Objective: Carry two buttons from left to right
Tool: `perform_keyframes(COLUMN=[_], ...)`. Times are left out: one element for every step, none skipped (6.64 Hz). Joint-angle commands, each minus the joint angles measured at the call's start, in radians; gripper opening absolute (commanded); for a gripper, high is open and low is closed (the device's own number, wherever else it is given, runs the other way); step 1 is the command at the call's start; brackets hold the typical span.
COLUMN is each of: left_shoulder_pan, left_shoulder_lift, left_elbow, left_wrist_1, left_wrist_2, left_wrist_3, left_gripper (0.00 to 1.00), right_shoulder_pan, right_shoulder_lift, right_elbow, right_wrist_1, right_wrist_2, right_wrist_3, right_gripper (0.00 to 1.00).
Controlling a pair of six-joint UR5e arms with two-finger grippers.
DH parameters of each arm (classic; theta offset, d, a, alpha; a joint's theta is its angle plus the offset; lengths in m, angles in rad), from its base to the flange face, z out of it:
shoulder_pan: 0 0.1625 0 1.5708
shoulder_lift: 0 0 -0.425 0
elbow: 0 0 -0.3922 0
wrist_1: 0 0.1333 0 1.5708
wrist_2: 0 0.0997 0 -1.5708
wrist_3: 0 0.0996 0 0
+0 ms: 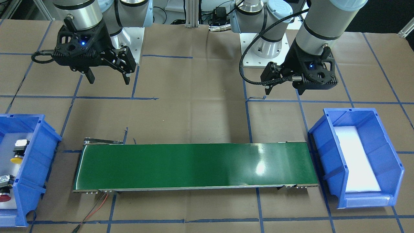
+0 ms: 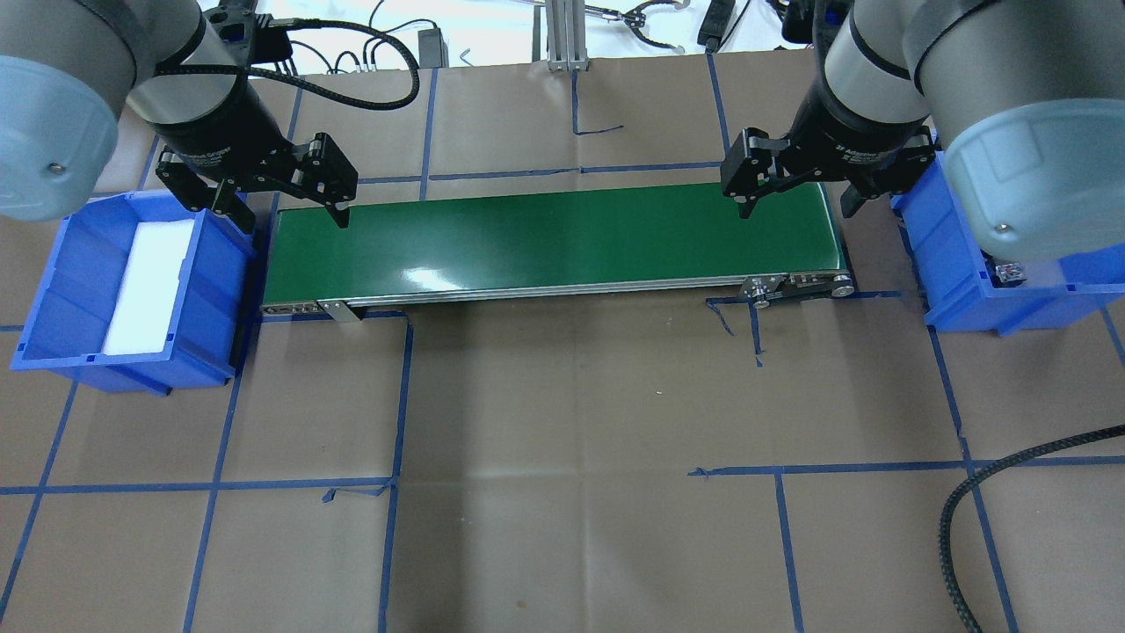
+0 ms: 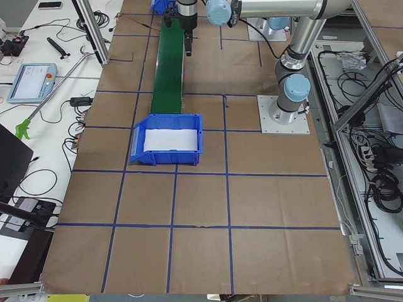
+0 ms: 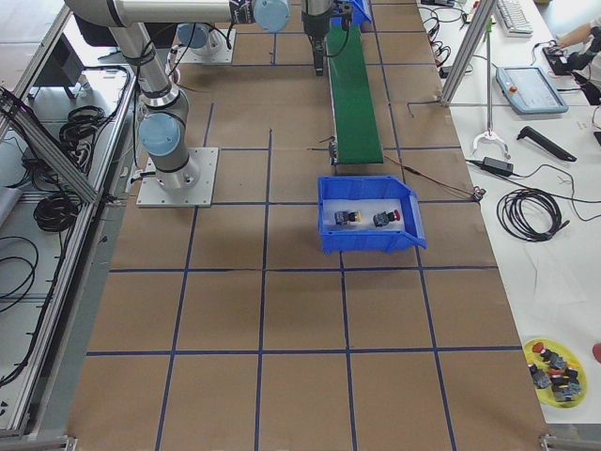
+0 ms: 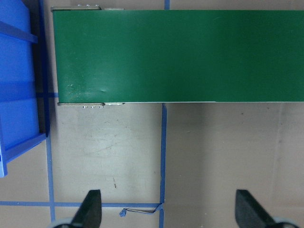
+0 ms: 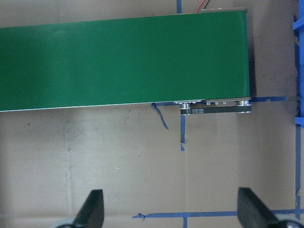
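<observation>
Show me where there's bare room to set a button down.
The green belt is bare end to end. The blue bin at the left arm's end holds only its white pad. The brown paper between belt and robot bases is open too. Crowded: the bin at the right arm's end, with the yellow button and red button inside.

Readable text: none that you can make out with certainty.
On the right wrist band [image 2: 866, 156], above the right gripper [image 2: 796, 209]: two lines of white print on black in the overhead view, too small for you to read.
On the left wrist band [image 2: 211, 158], above the left gripper [image 2: 288, 220]: the same kind of white print, just as blurred.
On the conveyor end bracket [image 6: 216, 110]: a tiny white-lettered label in the right wrist view, illegible.
On the teach pendant [image 3: 31, 82]: a pale screen, its contents too small for you to read.
</observation>
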Motion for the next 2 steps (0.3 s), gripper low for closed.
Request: perform_keyframes(left_shoulder_pan=[0.000, 0.000], left_shoulder_lift=[0.001, 0.001], left_elbow=[0.000, -0.001], left_wrist_1=[0.000, 0.000], left_wrist_2=[0.000, 0.001], left_wrist_3=[0.000, 0.000], left_gripper=[1.00, 1.00], right_shoulder_pan=[0.000, 0.000], right_shoulder_lift=[0.000, 0.000], right_elbow=[-0.001, -0.001], right_wrist_1=[0.000, 0.000], right_wrist_2=[0.003, 0.002], right_wrist_3=[0.003, 0.003], right_gripper=[1.00, 1.00])
